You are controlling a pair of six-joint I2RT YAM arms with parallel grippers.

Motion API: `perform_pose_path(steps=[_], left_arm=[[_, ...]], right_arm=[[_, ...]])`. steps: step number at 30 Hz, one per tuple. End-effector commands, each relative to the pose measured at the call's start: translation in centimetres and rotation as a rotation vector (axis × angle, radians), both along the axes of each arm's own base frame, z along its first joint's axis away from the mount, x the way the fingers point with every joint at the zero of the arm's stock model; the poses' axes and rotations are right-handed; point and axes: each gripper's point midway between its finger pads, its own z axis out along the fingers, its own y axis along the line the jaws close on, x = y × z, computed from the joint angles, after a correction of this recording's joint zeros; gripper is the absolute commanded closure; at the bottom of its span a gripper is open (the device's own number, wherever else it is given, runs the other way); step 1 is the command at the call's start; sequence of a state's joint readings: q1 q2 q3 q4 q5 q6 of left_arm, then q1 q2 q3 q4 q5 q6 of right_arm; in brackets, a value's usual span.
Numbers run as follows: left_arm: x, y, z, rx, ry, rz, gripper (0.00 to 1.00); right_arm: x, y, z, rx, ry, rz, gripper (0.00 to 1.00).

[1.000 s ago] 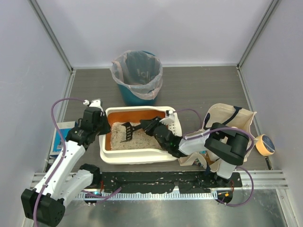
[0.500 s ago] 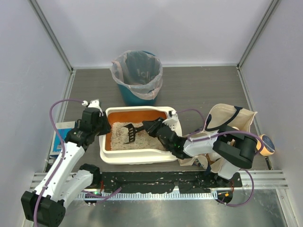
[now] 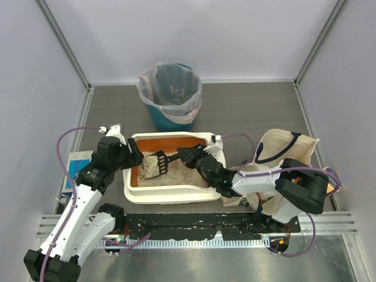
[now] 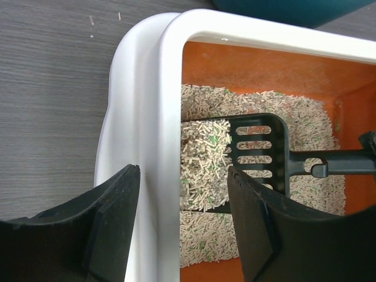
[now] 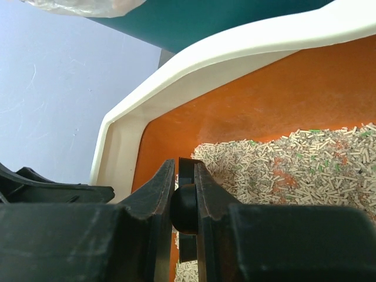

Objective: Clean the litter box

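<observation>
Black scoop (image 4: 281,154) (litter-laden) runs straight ahead of the right gripper (image 5: 185,176) clenching its handle; left gripper (image 4: 182,173), parted, straddles the litter box (image 4: 167,88) rim.

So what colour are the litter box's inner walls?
Orange; the litter box shows best in the left wrist view.

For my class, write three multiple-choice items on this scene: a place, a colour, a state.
1. Where does the bin stand? A. beyond the box, on its far side B. at its near side C. inside it
2. What colour are the box's inner walls? A. green B. orange C. blue
3. How is the right tool? A. open, empty B. shut on the scoop handle C. out of view
Key: 1 A, it lies past the box's far rim; 2 B, orange shows above the litter; 3 B, its fingers pinch the black handle.
</observation>
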State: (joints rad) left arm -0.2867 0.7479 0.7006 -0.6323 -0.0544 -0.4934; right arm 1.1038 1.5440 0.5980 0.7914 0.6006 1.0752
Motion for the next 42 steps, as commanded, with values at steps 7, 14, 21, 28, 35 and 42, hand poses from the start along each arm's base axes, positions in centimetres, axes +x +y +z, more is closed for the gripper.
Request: perform_pose_path(steps=[7, 14, 21, 28, 35, 42], left_arm=[[0.4, -0.1, 3.8, -0.049, -0.191, -0.002, 0.27], [0.1, 0.8, 4.9, -0.044, -0.247, 0.038, 0.27], [0.6, 0.9, 7.7, -0.079, -0.382, 0.048, 0.27], [3.0, 1.2, 10.5, -0.043, -0.486, 0.069, 0.25], [7.0, 1.0, 13.4, 0.038, -0.555, 0.064, 0.21], [7.8, 0.1, 13.6, 0.038, -0.57, 0.009, 0.2]], right_arm=[[0.7, -2.3, 5.2, 0.193, -0.038, -0.074, 0.99], [0.6, -3.9, 6.8, 0.241, -0.055, -0.093, 0.99], [-0.2, -6.6, 8.4, 0.278, -0.075, -0.116, 0.99], [-0.9, -8.8, 8.4, 0.269, -0.074, -0.145, 0.99], [-1.2, -10.7, 8.5, 0.272, -0.083, -0.183, 0.99], [-1.3, -10.8, 7.7, 0.216, -0.087, -0.176, 0.99]])
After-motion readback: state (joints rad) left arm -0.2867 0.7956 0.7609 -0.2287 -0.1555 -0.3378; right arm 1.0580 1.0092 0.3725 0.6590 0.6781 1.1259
